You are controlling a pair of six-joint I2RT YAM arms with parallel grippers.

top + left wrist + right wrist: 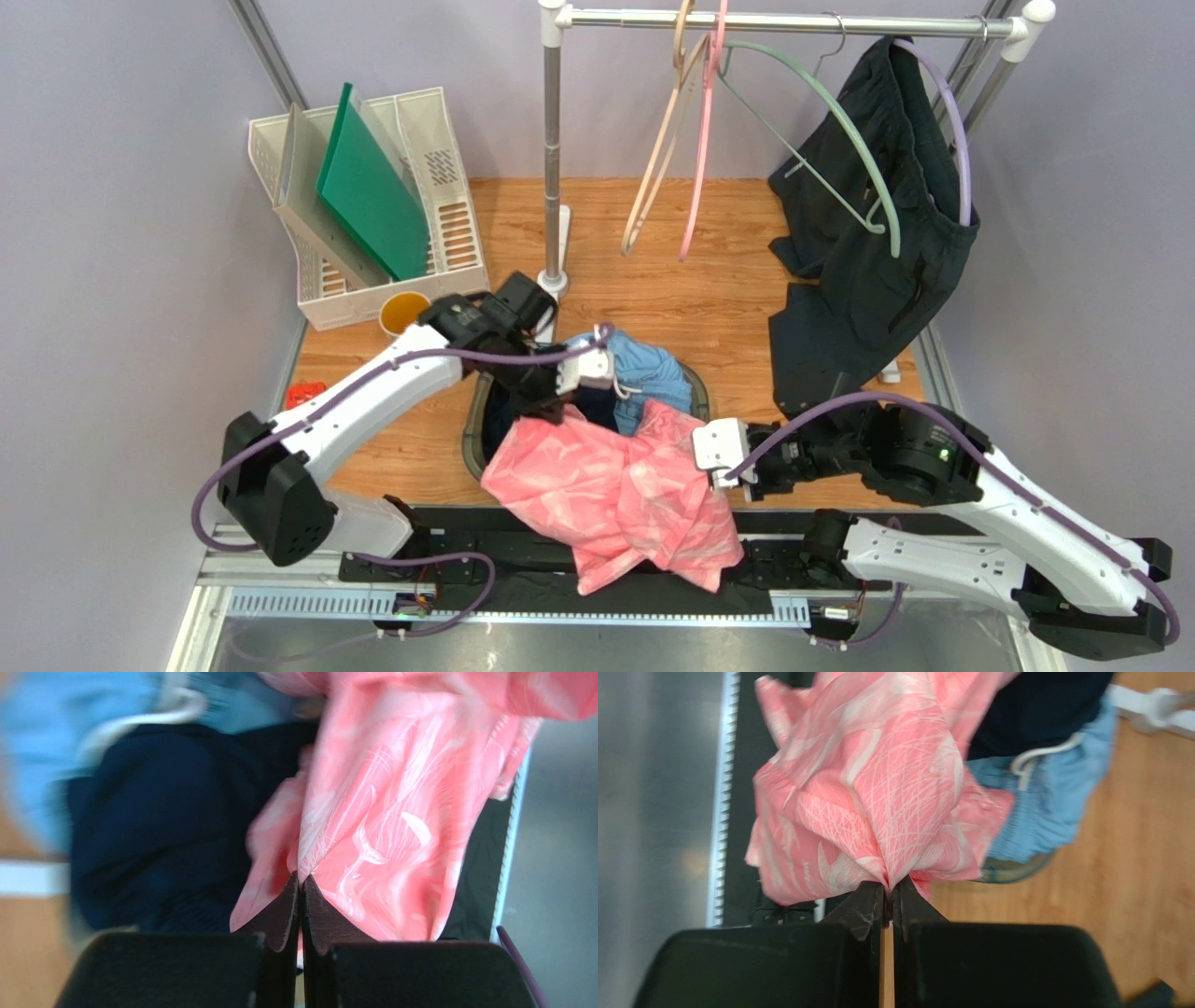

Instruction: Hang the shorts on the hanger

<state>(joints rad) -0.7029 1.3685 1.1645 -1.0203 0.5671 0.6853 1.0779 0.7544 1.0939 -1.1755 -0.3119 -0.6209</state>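
Note:
The salmon-pink shorts (617,490) are held up in the air by both grippers at the table's near edge, hanging over the black rail. My left gripper (558,415) is at their far-left edge; in the left wrist view it (300,876) is shut, with the shorts (393,812) gathered into its tips. My right gripper (711,469) is at their right side, and the right wrist view shows it (888,884) shut on a fold of the shorts (878,777). The sage-green hanger (850,133) hangs empty on the clothes rail at the back right.
A basket (474,420) behind the shorts holds a light blue garment (652,371) and a navy one (161,819). Beige and pink hangers (697,168) and a lilac hanger with a dark garment (877,238) share the rail. A white rack (421,140) and a yellow cup (404,311) stand at the back left.

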